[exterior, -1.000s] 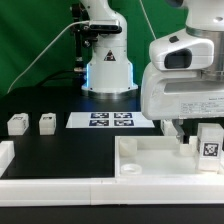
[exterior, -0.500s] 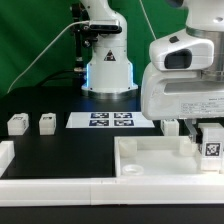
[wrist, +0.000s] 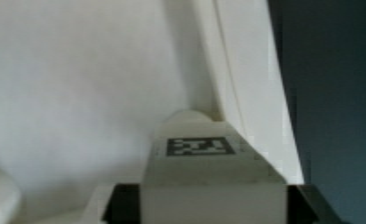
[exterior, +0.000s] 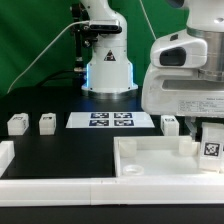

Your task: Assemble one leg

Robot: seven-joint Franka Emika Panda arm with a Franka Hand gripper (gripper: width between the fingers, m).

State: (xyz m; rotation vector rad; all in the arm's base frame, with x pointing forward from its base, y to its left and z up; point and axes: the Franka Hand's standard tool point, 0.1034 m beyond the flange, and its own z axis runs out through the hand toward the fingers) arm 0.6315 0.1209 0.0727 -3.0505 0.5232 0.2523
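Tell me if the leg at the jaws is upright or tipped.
Upright: the leg shows vertical sides and a level tag in the exterior view.

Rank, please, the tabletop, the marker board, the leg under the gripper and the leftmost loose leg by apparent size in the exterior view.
1. the tabletop
2. the marker board
3. the leg under the gripper looks slightly larger than the leftmost loose leg, but it stands nearer the camera, so that order is unsure.
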